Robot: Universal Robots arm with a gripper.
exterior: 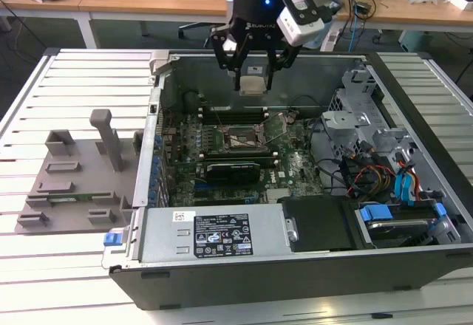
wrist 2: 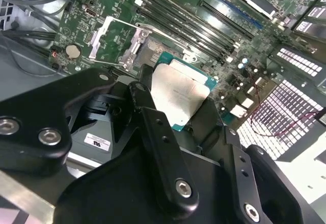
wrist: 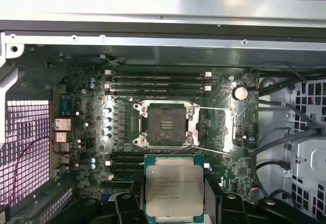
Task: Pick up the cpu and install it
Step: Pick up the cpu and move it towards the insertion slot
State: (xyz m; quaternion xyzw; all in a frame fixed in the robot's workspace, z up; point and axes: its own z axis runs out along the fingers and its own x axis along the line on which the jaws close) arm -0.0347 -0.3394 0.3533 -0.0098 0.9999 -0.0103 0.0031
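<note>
Black gripper arms pinch the cpu by two opposite edges, its silvery top turned up and a green rim showing around it. In the exterior view the chip hangs above the open computer case, over the far part of the motherboard, clear of it and not yet at the socket. The socket lies bare, with its metal plate and lever folded aside. Doing this well, I judge, means keeping the chip flat, squaring its edges with the socket and lowering it straight, since a sideways drag could harm the contacts. The case sits on a pale slatted desk. A grey tray with upright posts lies beside it, on the exterior view's left. Wooden benches strewn with cables stand behind.
</note>
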